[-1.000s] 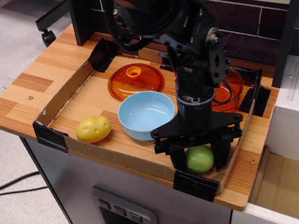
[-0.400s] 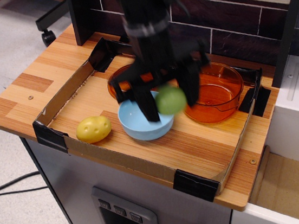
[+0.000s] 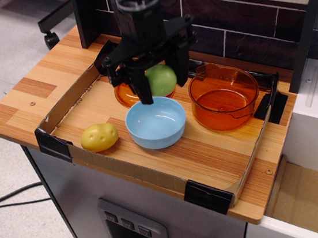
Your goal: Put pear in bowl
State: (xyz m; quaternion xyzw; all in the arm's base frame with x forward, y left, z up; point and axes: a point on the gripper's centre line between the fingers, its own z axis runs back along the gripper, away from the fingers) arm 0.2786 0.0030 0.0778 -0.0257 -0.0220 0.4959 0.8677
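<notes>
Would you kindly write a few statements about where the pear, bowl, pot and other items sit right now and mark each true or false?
1. The pear is held between the end effector fingers, above the table. True.
2. The pear already lies inside the blue bowl. False: the bowl is empty.
3. The yellow potato lies left of the bowl. True.
4. The orange lid covers the orange pot. False: the lid lies flat behind the bowl, and the pot is open.
5. The pot stands right of the bowl. True.
</notes>
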